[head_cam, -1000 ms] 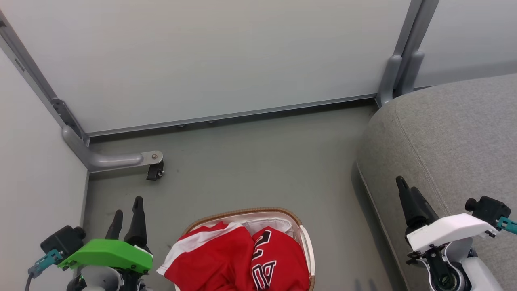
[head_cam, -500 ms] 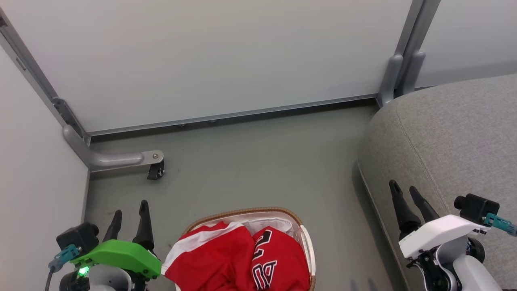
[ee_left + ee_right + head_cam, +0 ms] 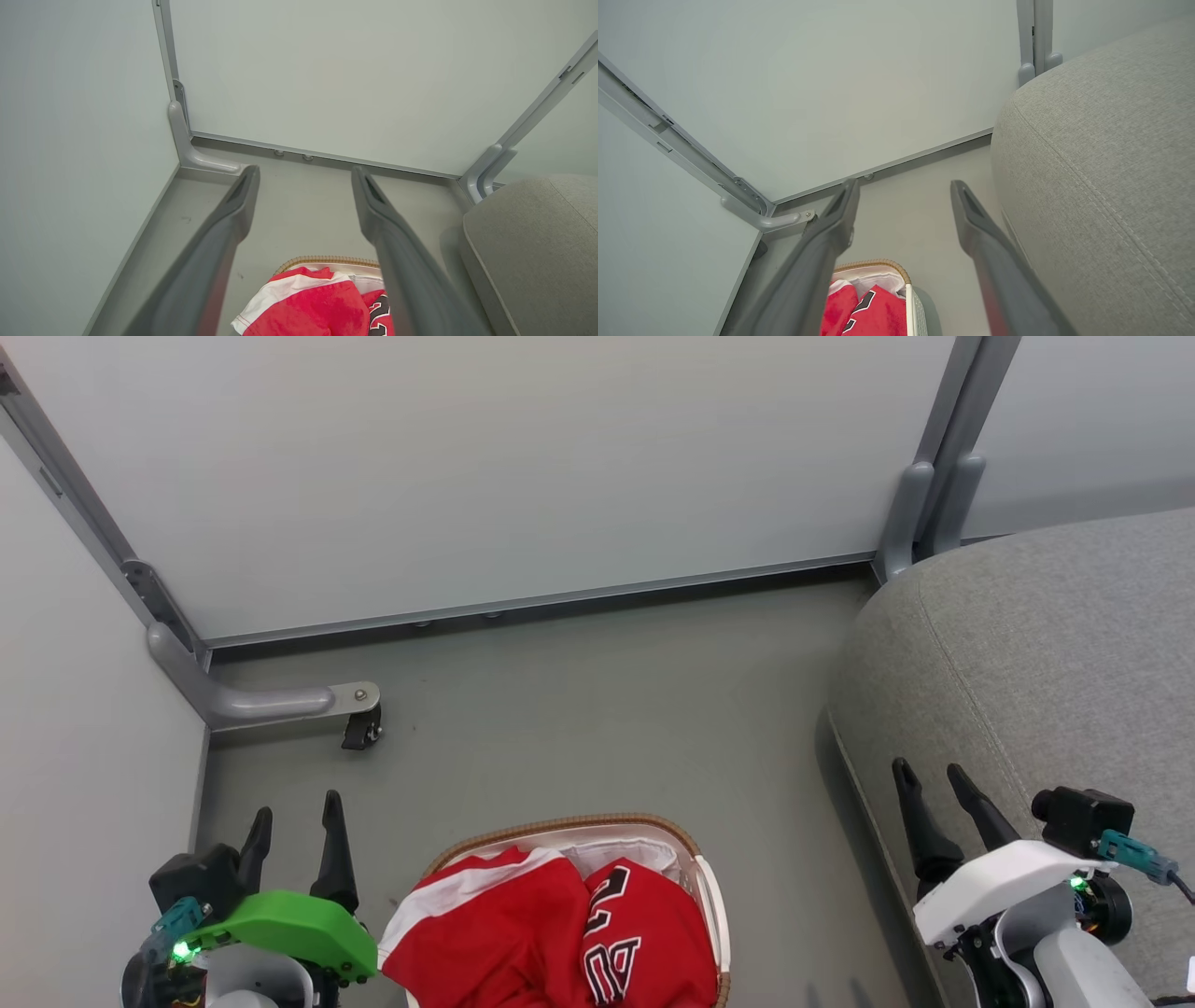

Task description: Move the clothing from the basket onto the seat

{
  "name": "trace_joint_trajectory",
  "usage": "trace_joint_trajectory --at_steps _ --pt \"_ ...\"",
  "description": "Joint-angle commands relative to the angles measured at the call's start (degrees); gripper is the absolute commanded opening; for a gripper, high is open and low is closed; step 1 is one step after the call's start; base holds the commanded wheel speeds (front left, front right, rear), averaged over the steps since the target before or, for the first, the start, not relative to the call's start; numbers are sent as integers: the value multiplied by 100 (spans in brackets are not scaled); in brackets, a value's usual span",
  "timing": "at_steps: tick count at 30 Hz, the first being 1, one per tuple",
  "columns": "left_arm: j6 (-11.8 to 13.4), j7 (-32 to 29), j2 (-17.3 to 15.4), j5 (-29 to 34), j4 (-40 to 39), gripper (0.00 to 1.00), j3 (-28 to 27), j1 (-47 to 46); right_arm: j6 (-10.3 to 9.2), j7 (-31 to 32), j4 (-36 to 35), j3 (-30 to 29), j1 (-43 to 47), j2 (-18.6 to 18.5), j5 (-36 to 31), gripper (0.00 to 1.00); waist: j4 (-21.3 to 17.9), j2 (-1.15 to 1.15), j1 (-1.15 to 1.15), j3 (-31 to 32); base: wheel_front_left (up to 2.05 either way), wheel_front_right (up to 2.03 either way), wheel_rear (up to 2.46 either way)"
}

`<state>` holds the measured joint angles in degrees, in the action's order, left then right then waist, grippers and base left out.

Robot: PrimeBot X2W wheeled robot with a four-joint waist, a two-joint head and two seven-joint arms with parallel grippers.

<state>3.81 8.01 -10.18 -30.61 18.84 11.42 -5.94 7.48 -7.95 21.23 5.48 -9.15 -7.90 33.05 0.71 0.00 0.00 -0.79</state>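
"Clothing (image 3: 551, 933) – where's it at?"

"Red jerseys, bunched in the basket (image 3: 579, 820), one white-trimmed edge flopped over the left rim. Basket's on the floor (image 3: 597, 709), near the seat (image 3: 1046, 644), strip of floor btwn them. Nothing on the seat yet, so task looks unstarted."

"Grippers?"

"Left gripper (image 3: 297, 805) hangs beside the basket on its left, fingers (image 3: 236, 205) spread wide, nothing btwn them. Right gripper (image 3: 927, 767) hangs by the seat's near edge, its fingers (image 3: 836, 219) apart too, empty. Neither touches cloth."

"So what goes wrong from here?"

"Few things, prob. 1: white liner (image 3: 621, 847) sits right behind and under the jerseys; a deep pinch could take liner w/ cloth and lift the whole basket, which looks light. 2: looks like two pieces overlapping, so a grab on the top one may drag the other halfway out and drop it on the floor. 3: a shallow pinch on slick jersey fabric could slip out mid-carry."

"And the reach?"

"Left arm has to swing in over the woven rim; coming in low, a fingertip could catch the rim and tip or shove the basket. Right arm is close to the seat's side, so a fast sweep toward the basket may scrape the upholstery. Also a trailing hem can snag the rim on the way across."

"Safest bet?"

"Prob pinch high on the top fold, lift straight up, check the liner isn't coming along, then cross to the seat."
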Motion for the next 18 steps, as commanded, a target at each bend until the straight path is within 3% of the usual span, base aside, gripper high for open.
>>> trace_joint_trajectory --at_steps 1,8,18 --pt "49 56 -84 201 -68 100 30 -12 2 -65 -24 -2 -86 -17 -181 100 2 0 0 0 0 0 0" --pt "90 159 -85 577 -106 100 65 64 2 -167 -4 19 -70 4 -641 100 21 0 0 7 0 0 0" --pt "-77 310 44 1096 -179 100 -79 155 2 -314 65 53 -36 34 -1255 100 23 0 0 5 0 0 0"
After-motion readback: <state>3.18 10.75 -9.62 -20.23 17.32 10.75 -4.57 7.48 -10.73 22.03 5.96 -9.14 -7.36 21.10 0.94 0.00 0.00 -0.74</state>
